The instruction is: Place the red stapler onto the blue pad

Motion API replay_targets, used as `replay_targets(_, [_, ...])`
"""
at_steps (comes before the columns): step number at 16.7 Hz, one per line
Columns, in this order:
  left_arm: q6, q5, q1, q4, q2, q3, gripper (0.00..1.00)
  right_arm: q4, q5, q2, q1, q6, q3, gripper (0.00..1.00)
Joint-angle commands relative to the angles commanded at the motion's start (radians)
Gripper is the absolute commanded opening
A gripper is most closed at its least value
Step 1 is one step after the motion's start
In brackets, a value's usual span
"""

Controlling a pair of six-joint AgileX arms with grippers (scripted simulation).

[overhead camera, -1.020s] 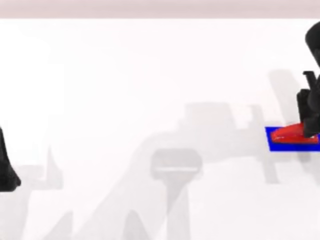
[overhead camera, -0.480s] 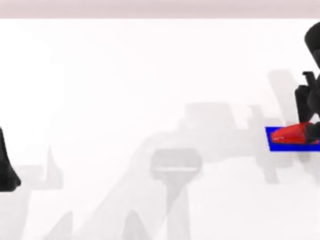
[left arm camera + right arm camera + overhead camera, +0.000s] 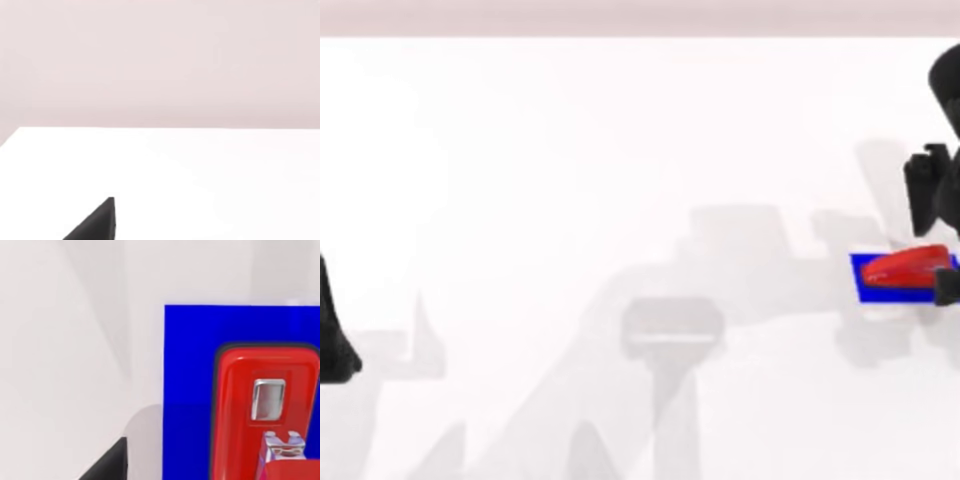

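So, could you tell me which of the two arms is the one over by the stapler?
The right arm: its gripper is at the red stapler on the blue pad, at the table's right. The left arm sits at the left edge.

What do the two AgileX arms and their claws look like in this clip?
Both are plain black with no markings, cables or coloured parts showing. The right arm is blocky and angular, cut off at the top view's right edge. The left arm is a dark tapering shape at the left edge.
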Motion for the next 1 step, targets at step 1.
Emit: replay_targets(1, [0.000, 0.000, 0.000, 0.000, 0.000, 0.000, 1.00, 0.000, 0.000, 0.000, 0.000, 0.000, 0.000, 1.00])
